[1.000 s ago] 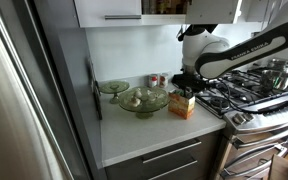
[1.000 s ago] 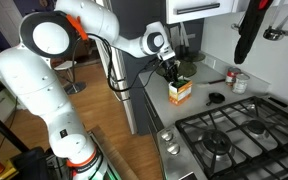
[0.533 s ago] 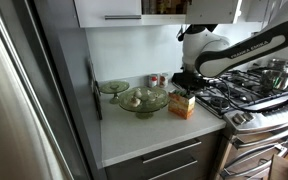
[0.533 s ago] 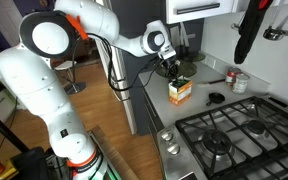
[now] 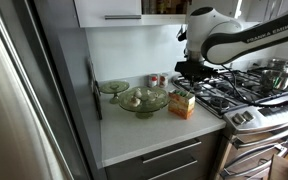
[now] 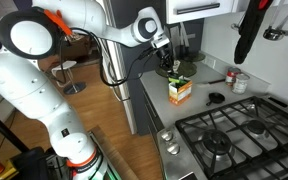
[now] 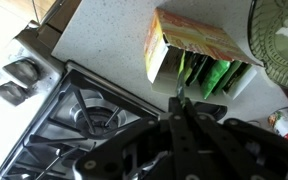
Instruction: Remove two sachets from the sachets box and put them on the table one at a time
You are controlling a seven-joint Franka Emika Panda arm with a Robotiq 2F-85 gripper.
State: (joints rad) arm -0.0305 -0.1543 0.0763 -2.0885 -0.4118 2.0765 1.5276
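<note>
Sachets box (image 5: 182,104) is the yellow-orange carton sitting on the white table (image 5: 134,140), so that's where the action is. Going big to small from there: the white Panda arm (image 6: 19,90) reaches in over the counter in both exterior views. The steel gas stove (image 5: 252,92) sits just beside the box on one side, and the wrist view shows a burner grate right up against the counter edge. On the box's other side are the green glass bowls (image 5: 142,99), the nearer one close to the box but not touching as far as I can see. The gripper (image 7: 179,103) hangs above the box, lifted clear of it, with its jaws pressed together. A thin sachet is nipped between the tips. Smallest bit: the other sachets (image 7: 212,75), dark green packets standing on edge in a row inside the box's open side.
</note>
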